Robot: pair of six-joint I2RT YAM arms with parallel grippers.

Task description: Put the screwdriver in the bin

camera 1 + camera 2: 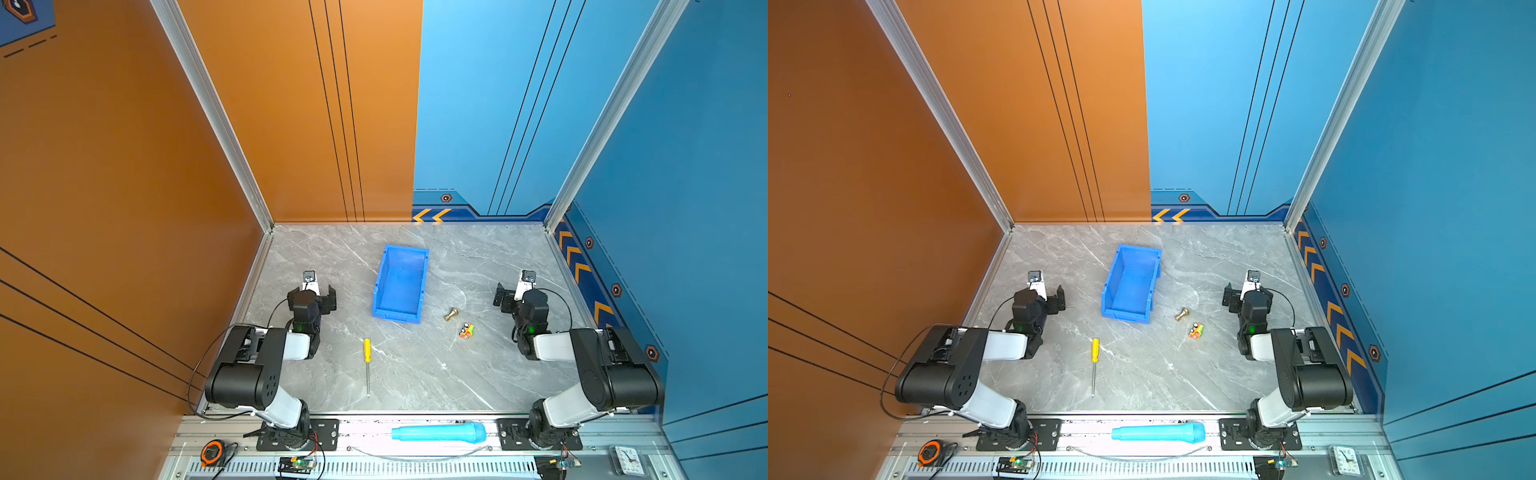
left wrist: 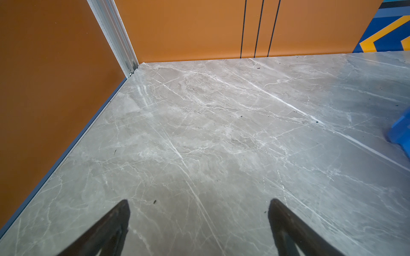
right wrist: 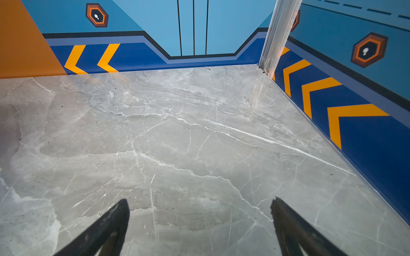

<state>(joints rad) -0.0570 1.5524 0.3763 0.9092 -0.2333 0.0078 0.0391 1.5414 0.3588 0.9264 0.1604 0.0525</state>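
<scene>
The left tool (image 1: 311, 293) stands released, jaws spread wide above the bare tabletop (image 1: 415, 374), grasping nothing; the right tool (image 1: 517, 291) is spread the same way and also grips nothing; the screwdriver (image 1: 367, 360) lies flat on the tabletop, to the right of the left tool and nearer the arm bases, apart from it and well apart from the right tool; its yellow handle points toward the bin (image 1: 400, 286), its shaft toward the front edge; the bin stands between the two tools, just beyond the handle, not touching it.
</scene>
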